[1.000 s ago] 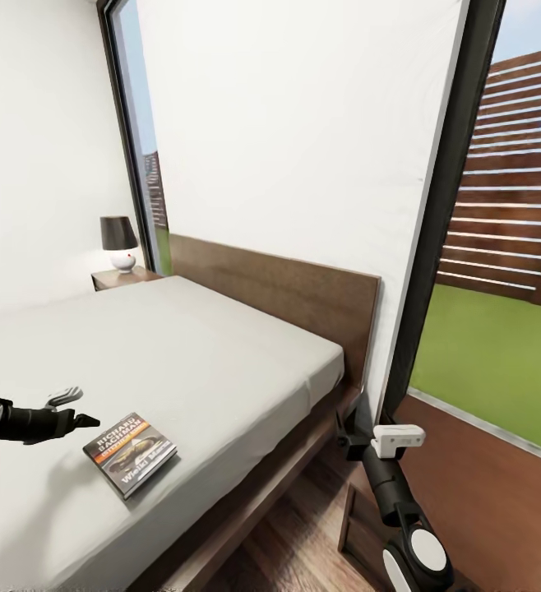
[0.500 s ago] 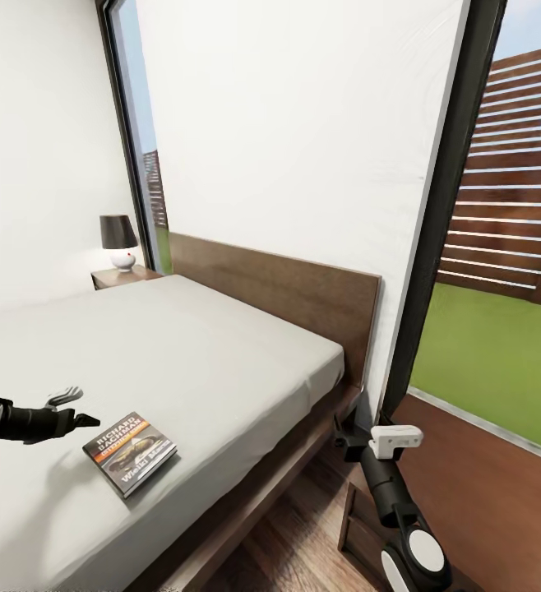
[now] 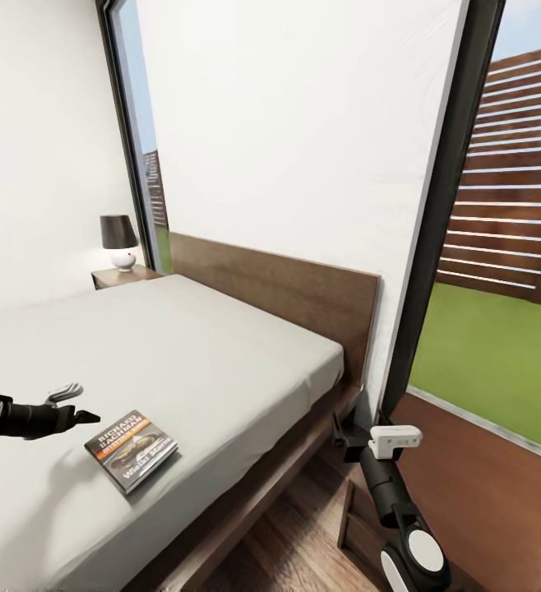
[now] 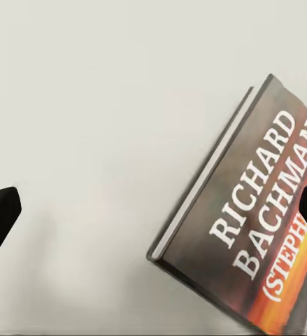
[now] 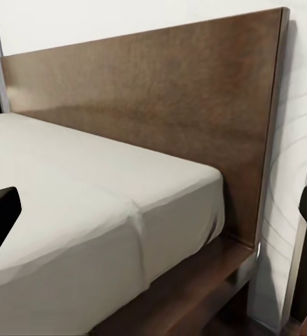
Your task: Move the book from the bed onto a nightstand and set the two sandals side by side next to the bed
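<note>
Grey bed, dark book, brown wood

The book (image 3: 131,450) has a dark cover, orange band and white lettering; the mattress (image 3: 164,353) is light grey, the headboard (image 3: 279,288) brown; the lamp (image 3: 119,242) has a black shade and white base.

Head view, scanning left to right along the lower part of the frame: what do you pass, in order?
Left pincer → book lying flat on the bed → bed's dark wooden side rail → right pincer beside the bed's head corner → window showing grass.
</note>
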